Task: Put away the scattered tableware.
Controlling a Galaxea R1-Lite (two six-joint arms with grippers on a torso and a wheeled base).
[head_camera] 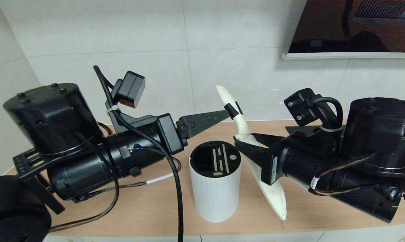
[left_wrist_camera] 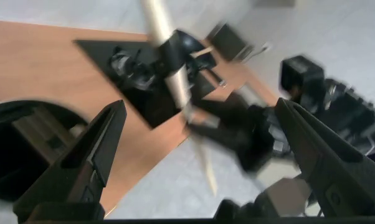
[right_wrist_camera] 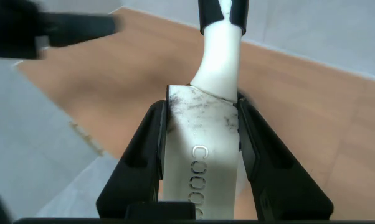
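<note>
Bright even light; soft shadows on table [head_camera: 145, 208]; reflections in dark panel [head_camera: 323, 33].

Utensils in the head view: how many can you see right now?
1. A white spatula is held in the right gripper, raised above the table beside the white holder. More could be hidden from view.

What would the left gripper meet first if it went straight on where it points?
The utensil, about at the black band on its handle. The open left gripper looks set to straddle it. The right gripper holds that utensil. Depth is unclear, so contact may be very near.
</note>
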